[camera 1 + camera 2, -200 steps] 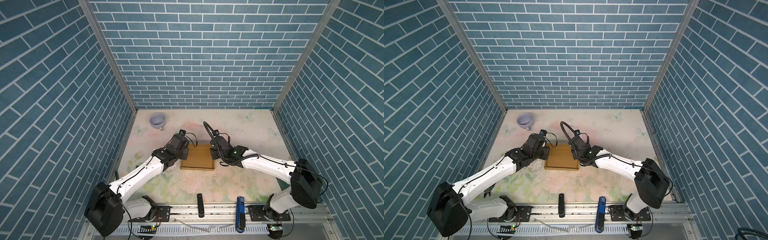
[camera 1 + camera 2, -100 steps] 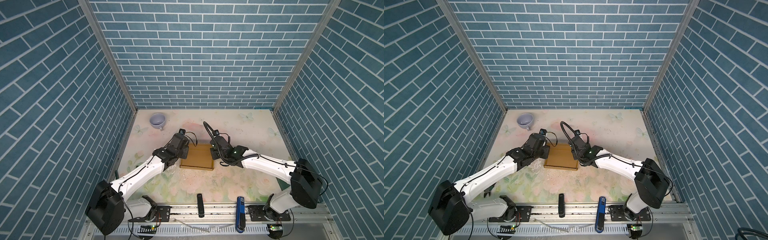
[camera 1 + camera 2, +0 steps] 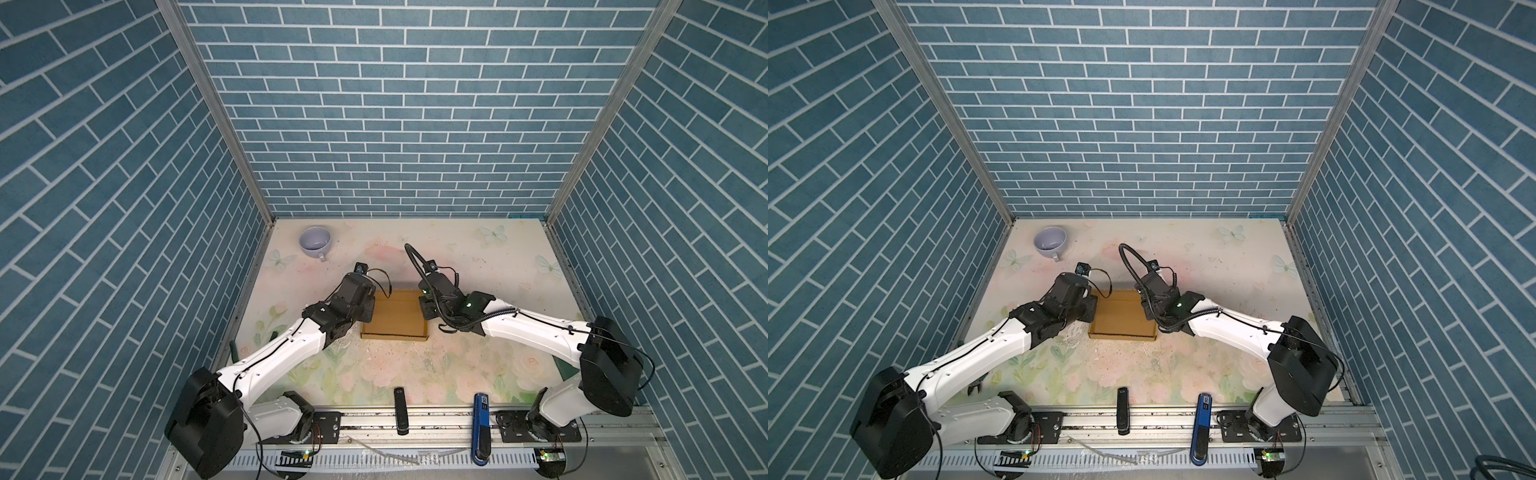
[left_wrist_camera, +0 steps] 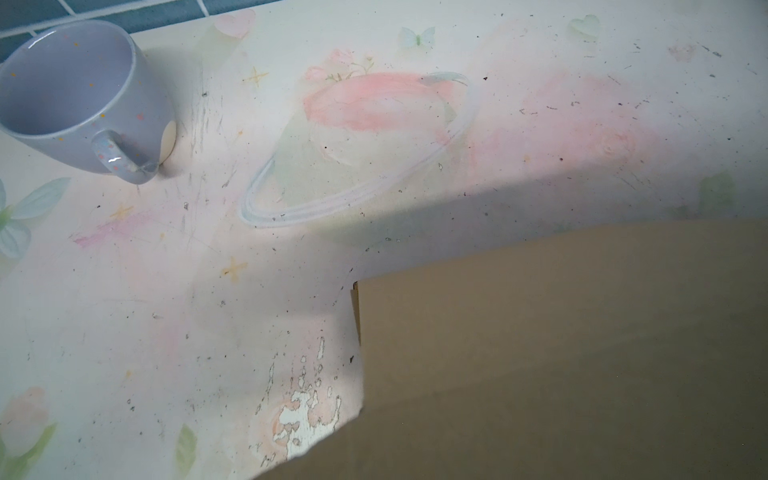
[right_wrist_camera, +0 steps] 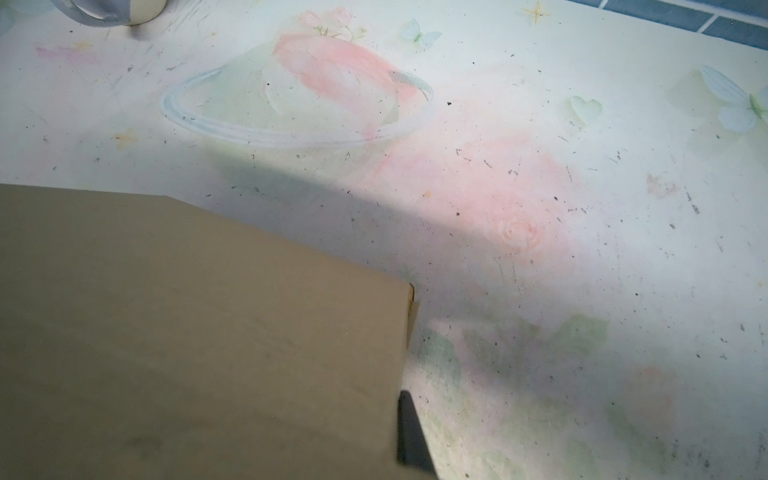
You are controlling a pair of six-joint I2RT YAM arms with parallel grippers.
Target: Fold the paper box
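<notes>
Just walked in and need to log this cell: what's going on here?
Two robot arms are working on the paper box, a tan cardboard mailer lying mid-table, still open. The left gripper sits at its left edge, the right gripper at its right edge, both shut; whether either pinches cardboard isn't visible. A lilac mug sits apart near the far left corner.

Both top views look down from high above the near edge, sharing the whole table (image 3: 457, 257). Wrist cameras sit close over the paper box (image 4: 561, 353), facing far.
</notes>
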